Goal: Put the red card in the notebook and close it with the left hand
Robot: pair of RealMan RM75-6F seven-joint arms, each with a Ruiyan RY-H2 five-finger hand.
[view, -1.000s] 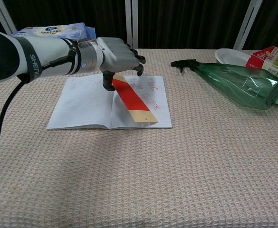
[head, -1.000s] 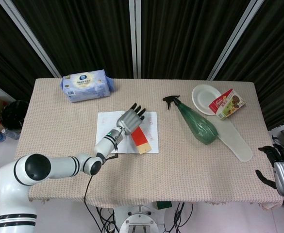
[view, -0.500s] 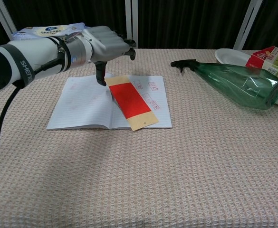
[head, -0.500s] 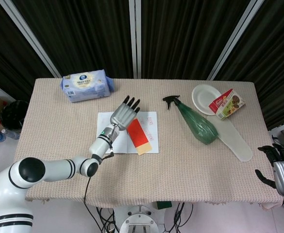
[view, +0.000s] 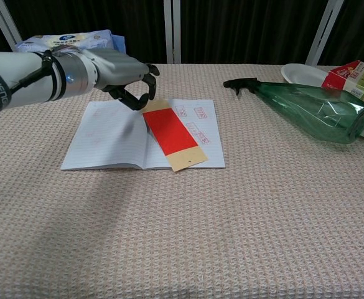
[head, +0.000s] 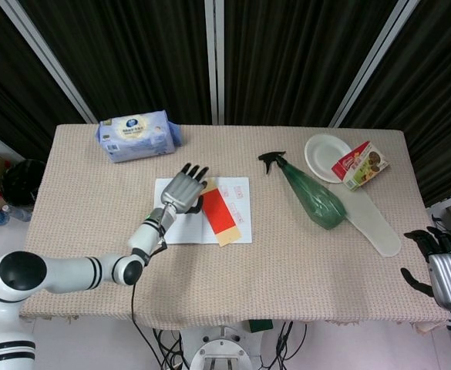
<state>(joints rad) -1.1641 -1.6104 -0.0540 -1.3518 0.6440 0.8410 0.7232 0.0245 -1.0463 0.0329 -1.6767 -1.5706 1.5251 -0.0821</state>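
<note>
The notebook (head: 239, 194) (view: 101, 140) lies open at the middle of the table. The red card (head: 218, 213) (view: 171, 130), with a tan end towards me, lies flat and slanted on its right page beside the fold, the tan end reaching past the near edge. My left hand (head: 182, 188) (view: 121, 73) hovers over the left page near the fold, just left of the card. It holds nothing and its fingers are apart and loosely bent. My right hand (head: 441, 267) hangs open off the table's right front corner.
A pack of wipes (head: 136, 135) (view: 70, 40) sits at the back left. A green spray bottle (head: 311, 193) (view: 312, 109) lies right of the notebook. Behind it are a white plate (head: 323, 156) and a snack box (head: 361, 164) (view: 354, 76). A flat white piece (head: 373, 221) lies further right.
My left hand let go of the card, which now lies flat on the right page, and drew back leftwards over the left page. The right hand has barely moved.
</note>
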